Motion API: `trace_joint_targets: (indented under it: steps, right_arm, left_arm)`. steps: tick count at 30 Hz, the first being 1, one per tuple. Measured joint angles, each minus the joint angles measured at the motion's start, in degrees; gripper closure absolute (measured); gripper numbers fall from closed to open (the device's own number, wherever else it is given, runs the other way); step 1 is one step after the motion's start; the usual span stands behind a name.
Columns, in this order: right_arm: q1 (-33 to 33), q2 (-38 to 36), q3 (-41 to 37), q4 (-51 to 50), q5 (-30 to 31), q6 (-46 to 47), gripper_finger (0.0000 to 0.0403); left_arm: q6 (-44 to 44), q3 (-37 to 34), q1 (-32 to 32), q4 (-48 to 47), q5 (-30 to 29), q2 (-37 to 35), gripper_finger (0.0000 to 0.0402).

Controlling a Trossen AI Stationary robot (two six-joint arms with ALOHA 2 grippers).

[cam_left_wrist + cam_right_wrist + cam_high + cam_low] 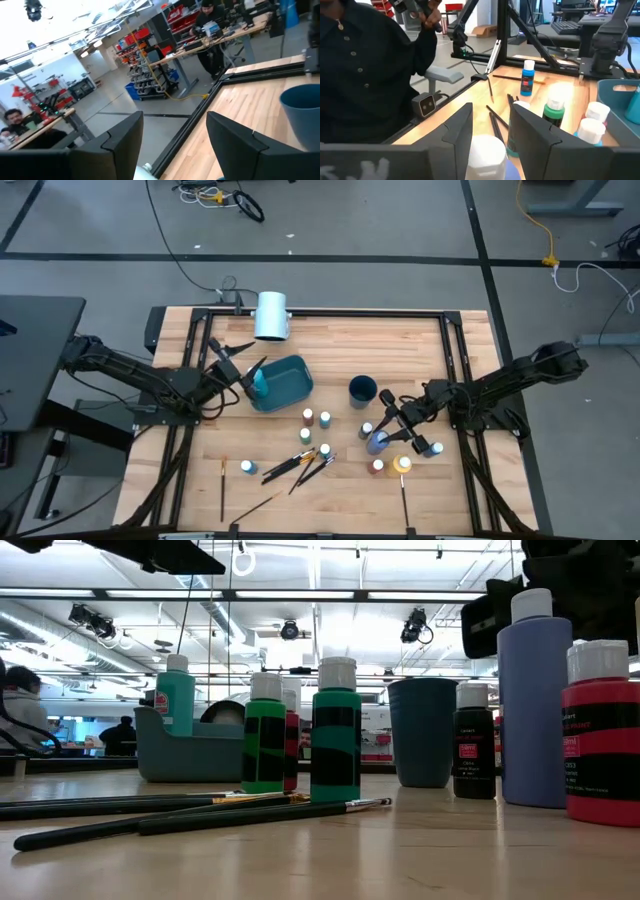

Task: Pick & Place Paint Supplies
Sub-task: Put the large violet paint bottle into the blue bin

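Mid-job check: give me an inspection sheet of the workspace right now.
Surface: wooden table, bare at the back.
Job's things: bottles and brushes loose at the front; teal bottle in the bin.
Clutter: white cylinder, dark cup.
Grippers: left gripper open over the bin; right gripper around the periwinkle bottle.
Cables: cords on the floor.
Surroundings: person beside the table.

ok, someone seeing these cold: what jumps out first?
Probably the right gripper part open at the top of the tall lavender bottle at the right of the bottle cluster. Next, the left gripper, open above the teal bin, where a teal bottle stands. Then the loose brushes along the table's front.
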Motion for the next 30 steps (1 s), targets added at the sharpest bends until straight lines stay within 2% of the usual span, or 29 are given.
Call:
trace_joint_targets:
  steps: [6,16,25,30]
  right_arm:
    - [0.0,1.3,2.5,-1.5,-1.7,-1.1,0.0268]
    - [0.0,1.3,4.6,-2.3,0.2,-3.1,0.0266]
    - [0.6,1.3,4.7,0.3,-3.6,-3.1,0.0236]
    - [0.8,1.2,4.7,-4.3,-3.7,-4.2,0.0222]
  left_arm:
    - [0.4,0.0,0.0,0.0,3.7,0.0,0.0173]
    - [0.3,0.0,0.0,0.0,4.0,0.0,0.0173]
    - [0.3,0.0,0.0,0.0,4.0,0.0,0.0173]
    - [0.3,0.0,0.0,0.0,4.0,0.0,0.0173]
